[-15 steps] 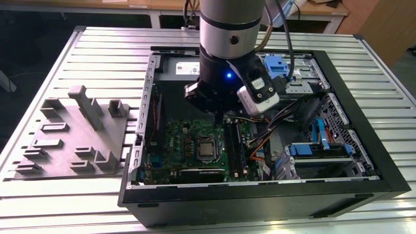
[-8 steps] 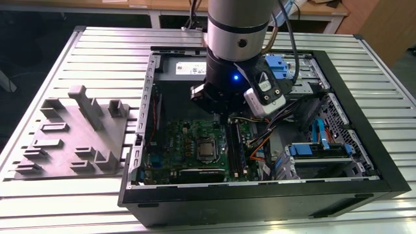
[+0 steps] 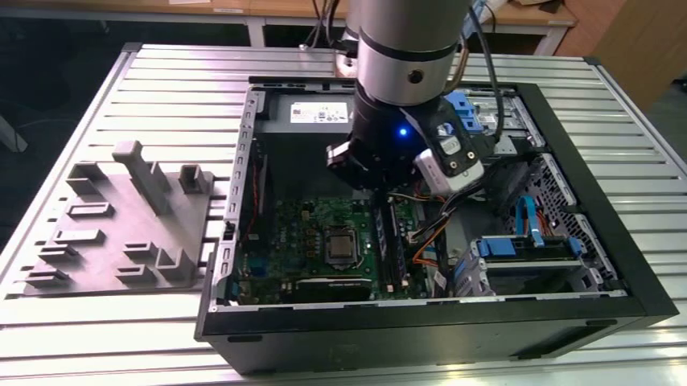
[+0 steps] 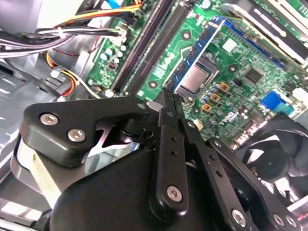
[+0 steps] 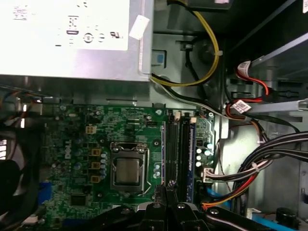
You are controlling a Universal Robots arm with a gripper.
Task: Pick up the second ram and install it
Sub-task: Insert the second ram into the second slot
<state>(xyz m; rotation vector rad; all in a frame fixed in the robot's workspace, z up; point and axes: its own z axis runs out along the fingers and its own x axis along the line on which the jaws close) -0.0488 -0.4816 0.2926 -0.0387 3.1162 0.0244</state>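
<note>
My gripper (image 4: 171, 107) is pinched closed on the ram stick (image 4: 166, 94), edge-on just above the slots (image 5: 179, 144) of the motherboard (image 5: 96, 139). Light, stiff, fragile card; best held mid-length by its flat faces, off the contacts.

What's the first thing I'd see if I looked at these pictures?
The big silver robot arm poking down into the open computer case on the slatted table. Under it is the green motherboard, and the gripper pinches the thin dark second ram.
</note>
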